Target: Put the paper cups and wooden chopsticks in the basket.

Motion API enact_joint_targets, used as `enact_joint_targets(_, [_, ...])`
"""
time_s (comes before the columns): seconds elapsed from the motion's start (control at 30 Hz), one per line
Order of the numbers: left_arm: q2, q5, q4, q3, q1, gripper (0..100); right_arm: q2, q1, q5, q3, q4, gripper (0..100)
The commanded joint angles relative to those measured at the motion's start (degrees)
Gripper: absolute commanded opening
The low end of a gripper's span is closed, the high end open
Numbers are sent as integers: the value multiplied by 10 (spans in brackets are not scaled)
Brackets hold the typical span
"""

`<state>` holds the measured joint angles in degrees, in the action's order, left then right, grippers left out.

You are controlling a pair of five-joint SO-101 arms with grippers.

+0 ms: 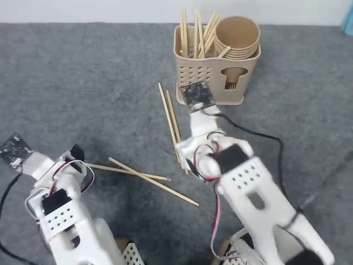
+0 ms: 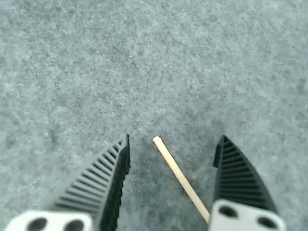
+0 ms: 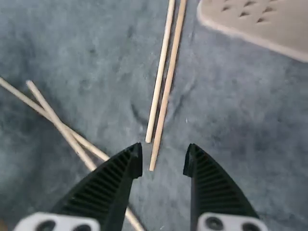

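Chopsticks (image 3: 158, 82) beside the basket (image 3: 260, 21) lie under our right gripper (image 3: 163, 149), parted narrowly to pinch them, while our left gripper (image 2: 175, 139) gapes wide.

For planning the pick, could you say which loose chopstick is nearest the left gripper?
The less slanted crossed chopstick; its end lies inside the open left gripper.

Basket (image 1: 212, 74): 1
Cups (image 1: 237, 33): 1 stack, exact no. unclear
Chopsticks in basket (image 1: 197, 36): several, can't count
Loose chopsticks (image 1: 153, 182): 4
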<state>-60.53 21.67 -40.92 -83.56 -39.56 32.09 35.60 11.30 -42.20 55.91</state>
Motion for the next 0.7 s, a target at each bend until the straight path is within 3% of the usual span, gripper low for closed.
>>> enact_joint_targets(0.0, [0,1,1,21,1,274,-63,3,-8,2,-82,154])
enact_joint_targets(0.33, [234,0,19,144,-28,275,-277,1,-14,15,-292,154])
enact_joint_targets(0.5, [280,0,19,169,-32,275,-352,-2,-71,88,-306,154])
enact_joint_targets(0.67, [270,0,19,166,-32,275,-433,-29,-76,178,-306,154])
